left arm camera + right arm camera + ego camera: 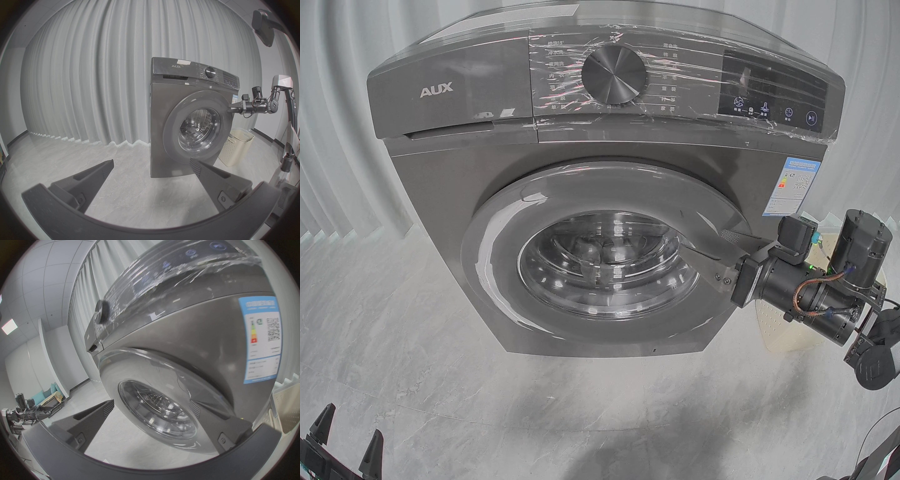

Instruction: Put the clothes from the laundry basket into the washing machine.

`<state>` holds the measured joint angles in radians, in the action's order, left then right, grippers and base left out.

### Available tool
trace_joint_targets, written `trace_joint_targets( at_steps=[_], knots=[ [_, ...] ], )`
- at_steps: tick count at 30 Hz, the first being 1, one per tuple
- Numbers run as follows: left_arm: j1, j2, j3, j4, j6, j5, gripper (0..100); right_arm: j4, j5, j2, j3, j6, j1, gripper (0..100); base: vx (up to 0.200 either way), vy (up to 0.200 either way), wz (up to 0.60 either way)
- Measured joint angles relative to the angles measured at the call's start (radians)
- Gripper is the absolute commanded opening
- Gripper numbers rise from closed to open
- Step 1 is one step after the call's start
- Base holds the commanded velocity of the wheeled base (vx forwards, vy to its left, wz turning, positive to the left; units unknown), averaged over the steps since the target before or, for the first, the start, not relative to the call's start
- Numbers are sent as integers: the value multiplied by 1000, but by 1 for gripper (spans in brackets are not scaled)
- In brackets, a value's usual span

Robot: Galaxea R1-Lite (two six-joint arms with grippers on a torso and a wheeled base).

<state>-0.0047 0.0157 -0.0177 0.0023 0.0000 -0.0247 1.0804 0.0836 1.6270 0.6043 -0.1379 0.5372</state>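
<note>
**Door shut, both grippers spread wide**

The left gripper (353,428) hangs high above the floor (425,350), fingers wide and holding nothing. One washing machine (600,181) faces the robot, its round door (506,250) closed, with drum metal behind the glass. The right gripper (706,247) points leftward and horizontal at the door's right rim, fingers wide apart. One cream laundry basket (781,325) stands upright just right of the machine; I cannot tell its contents.

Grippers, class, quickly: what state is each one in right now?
Left gripper: open, holding nothing.
Right gripper: open, at the right edge of the washing machine door, clamping nothing.
</note>
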Motion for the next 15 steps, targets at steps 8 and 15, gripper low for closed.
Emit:
trace_joint_targets(
  at_steps=[8, 15],
  knots=[
    [0, 0, 0, 0, -1, 0, 100, -4, -67, 8, 46, -1, -2, 100, 0, 0, 0],
    [1, 0, 0, 0, -4, 0, 100, 47, -93, -29, -27, 16, 14, 100, 0, 0, 0]
  ],
)
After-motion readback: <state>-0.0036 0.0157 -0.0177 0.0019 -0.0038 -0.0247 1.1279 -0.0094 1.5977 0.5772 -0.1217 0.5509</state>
